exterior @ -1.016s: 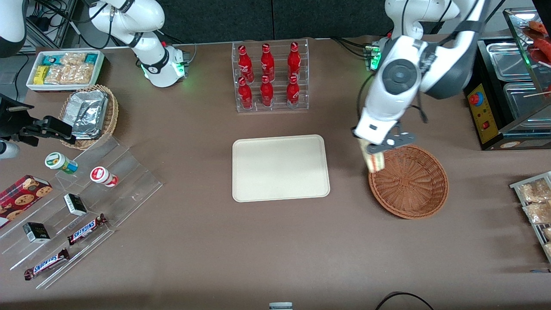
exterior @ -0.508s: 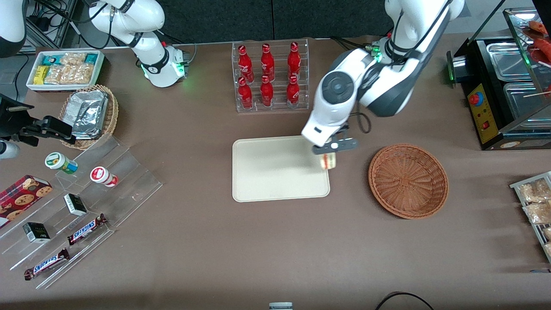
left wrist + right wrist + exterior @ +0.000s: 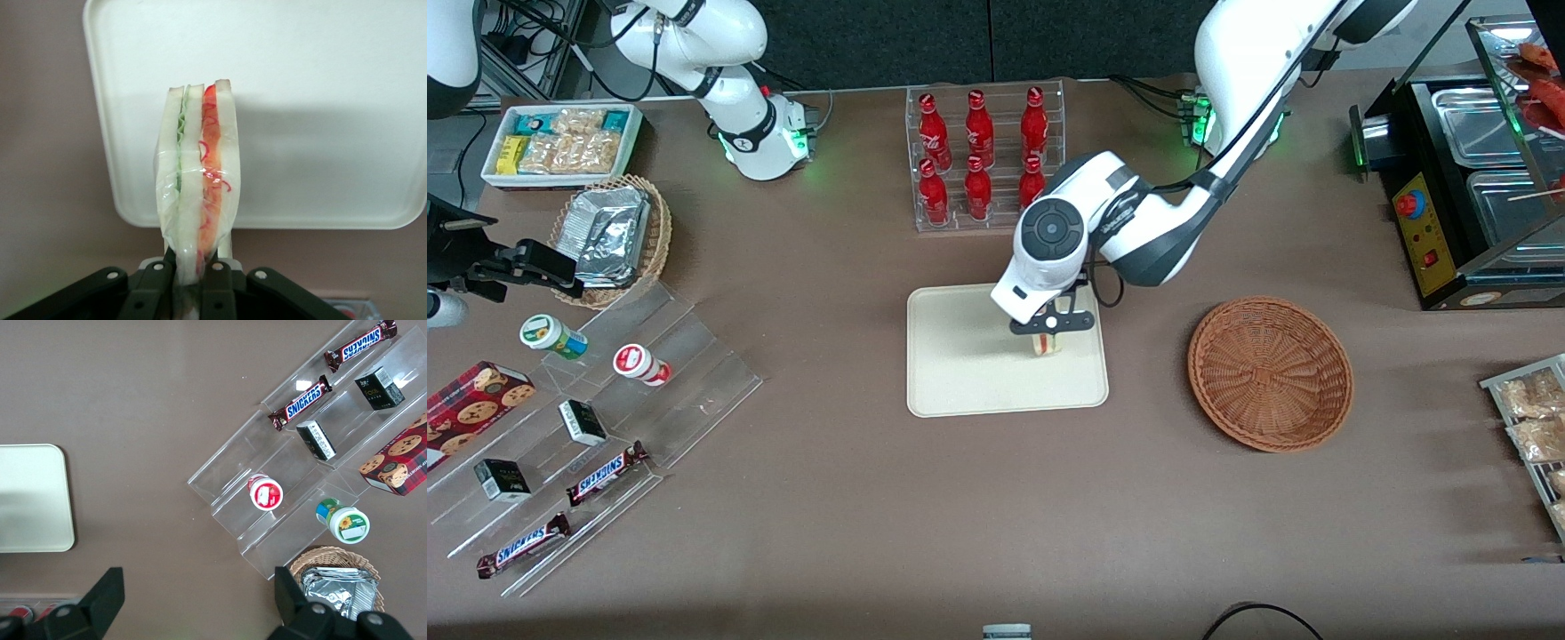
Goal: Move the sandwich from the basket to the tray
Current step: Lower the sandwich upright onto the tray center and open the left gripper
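Note:
My left gripper point(image 3: 1048, 331) hangs over the cream tray point(image 3: 960, 373), at the side of it nearest the basket, and it is shut on the sandwich point(image 3: 1047, 343). In the left wrist view the wrapped sandwich point(image 3: 197, 167) stands out from the gripper point(image 3: 195, 267), showing white bread with green and red-orange layers above the tray point(image 3: 320, 80). The black fingers point(image 3: 217, 280) press on its lower corner. The reddish-brown wicker basket point(image 3: 1270, 373) sits on the table toward the working arm's end, with nothing in it.
A clear rack of red bottles point(image 3: 984, 158) stands farther from the front camera than the tray. Toward the parked arm's end lie a clear stepped stand with snacks point(image 3: 587, 418), a tan basket of foil packets point(image 3: 612, 236) and a white snack bin point(image 3: 560, 142). A black appliance point(image 3: 1476, 178) stands near the basket.
The gripper carried the sandwich from above the basket's rim sideways across the table, past the tray's edge, to over the tray. The basket stayed where it was.

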Action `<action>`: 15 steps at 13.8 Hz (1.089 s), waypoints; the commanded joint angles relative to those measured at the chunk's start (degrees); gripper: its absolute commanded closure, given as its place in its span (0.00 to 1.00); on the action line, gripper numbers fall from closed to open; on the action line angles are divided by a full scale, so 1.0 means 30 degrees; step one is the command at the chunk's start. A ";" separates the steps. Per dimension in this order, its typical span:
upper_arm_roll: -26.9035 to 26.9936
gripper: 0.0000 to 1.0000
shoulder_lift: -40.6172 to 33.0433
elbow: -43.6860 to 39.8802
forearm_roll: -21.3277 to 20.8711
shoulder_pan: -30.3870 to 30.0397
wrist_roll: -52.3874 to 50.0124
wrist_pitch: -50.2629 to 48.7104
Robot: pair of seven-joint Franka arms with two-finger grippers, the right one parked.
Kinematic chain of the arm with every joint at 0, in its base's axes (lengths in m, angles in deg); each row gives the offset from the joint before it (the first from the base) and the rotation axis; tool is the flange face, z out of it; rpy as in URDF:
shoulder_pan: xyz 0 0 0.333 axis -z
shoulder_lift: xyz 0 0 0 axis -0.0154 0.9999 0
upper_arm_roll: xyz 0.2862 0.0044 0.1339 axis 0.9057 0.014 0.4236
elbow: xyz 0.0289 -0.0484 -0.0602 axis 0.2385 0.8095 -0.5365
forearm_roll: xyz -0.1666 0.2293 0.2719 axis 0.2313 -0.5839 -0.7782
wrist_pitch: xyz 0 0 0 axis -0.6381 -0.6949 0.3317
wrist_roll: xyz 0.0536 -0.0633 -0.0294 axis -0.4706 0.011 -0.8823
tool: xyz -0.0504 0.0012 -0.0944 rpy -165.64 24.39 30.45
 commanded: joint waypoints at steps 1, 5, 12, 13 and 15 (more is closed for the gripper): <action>0.0103 1.00 0.0597 -0.0562 -0.0480 0.0802 -0.0865 0.0909; 0.0103 1.00 0.1534 -0.0446 -0.1762 0.0892 -0.2535 0.2817; 0.0396 1.00 0.2473 -0.0387 -0.2385 0.1740 -0.3154 0.4428; 0.0396 1.00 0.2619 -0.0387 -0.2414 0.1770 -0.3154 0.4575; 0.0396 1.00 0.2620 -0.0387 -0.2443 0.1771 -0.3154 0.4576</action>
